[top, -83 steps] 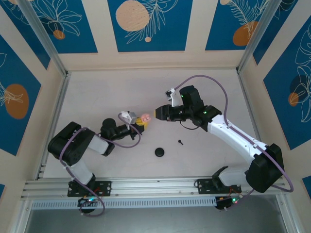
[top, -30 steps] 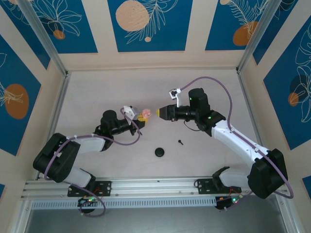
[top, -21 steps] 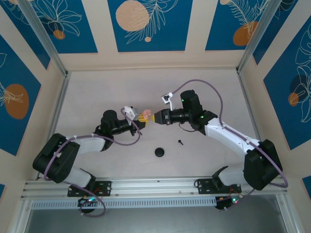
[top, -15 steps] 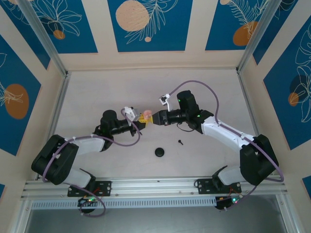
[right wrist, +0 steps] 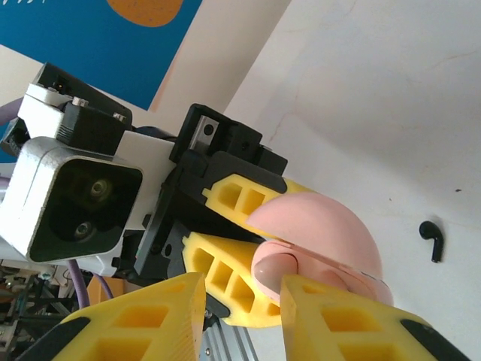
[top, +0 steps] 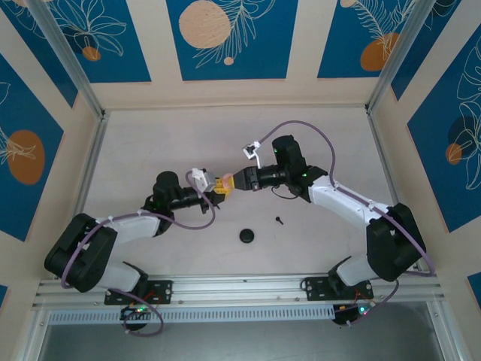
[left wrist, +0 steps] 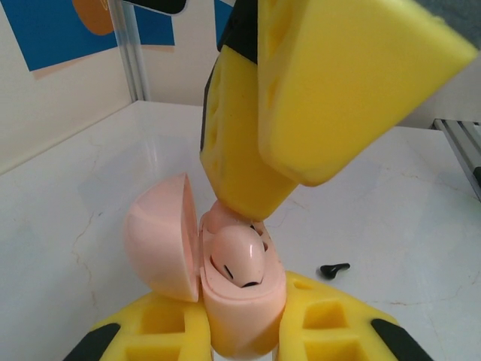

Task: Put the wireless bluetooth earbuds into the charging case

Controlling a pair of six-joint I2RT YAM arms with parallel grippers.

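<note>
The left gripper [left wrist: 240, 338] clamps the open charging case [left wrist: 233, 263]. The right gripper [right wrist: 240, 289], jaws narrowly apart, meets its well, any grip unclear. One earbud [left wrist: 334, 268] lies on the tabletop [left wrist: 391, 226].

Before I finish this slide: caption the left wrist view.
Left gripper holds the open charging case, right gripper at its opening, one earbud on the table.

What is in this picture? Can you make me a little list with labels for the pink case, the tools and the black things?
charging case: pink, lid swung open
left tool: shut on the charging case
right tool: tips at the open case; whether it holds anything is hidden
earbud: one, black, lying loose on the table
black disc: on the table, near the earbud
</note>
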